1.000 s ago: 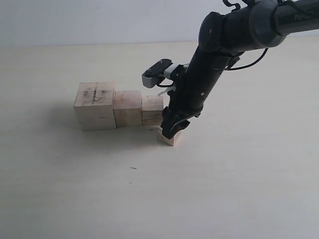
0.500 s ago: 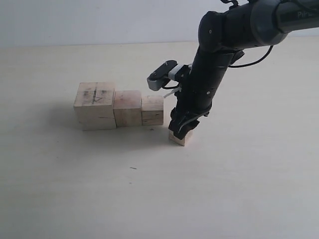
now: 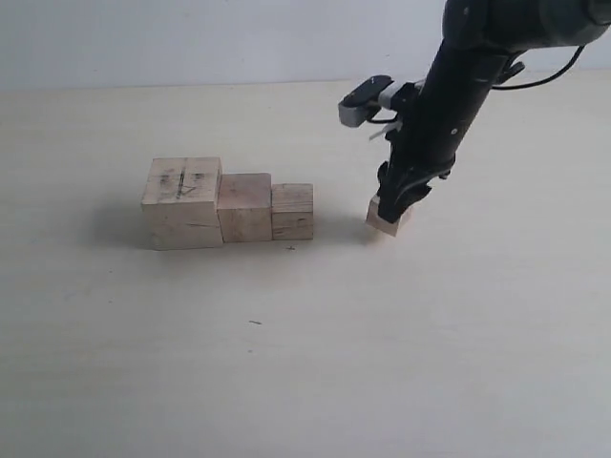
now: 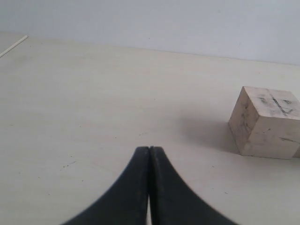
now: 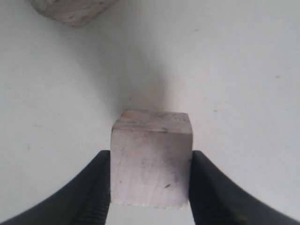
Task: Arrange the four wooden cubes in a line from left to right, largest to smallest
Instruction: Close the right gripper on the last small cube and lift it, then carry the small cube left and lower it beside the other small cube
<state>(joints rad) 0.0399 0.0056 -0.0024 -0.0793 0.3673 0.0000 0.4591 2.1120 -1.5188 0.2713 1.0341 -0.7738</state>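
Three pale wooden cubes stand in a touching row: the largest cube (image 3: pixel 181 202) with pencil scribbles on top at the left, a medium cube (image 3: pixel 244 206) beside it, then a smaller cube (image 3: pixel 292 211). The smallest cube (image 3: pixel 386 220) is to their right, apart from the row, with my right gripper (image 3: pixel 391 212) shut on it. In the right wrist view this smallest cube (image 5: pixel 152 157) sits tight between both fingers. My left gripper (image 4: pixel 149 151) is shut with nothing in it, and the largest cube (image 4: pixel 265 122) shows ahead of it.
The pale tabletop (image 3: pixel 286 363) spreads around the cubes, with a white wall behind. A corner of another cube (image 5: pixel 70 10) shows at the edge of the right wrist view. A thin white line (image 4: pixel 13 46) lies far off in the left wrist view.
My right gripper has carried the smallest cube to the right and farther back, away from the row's end. The three cubes in the row have not moved.
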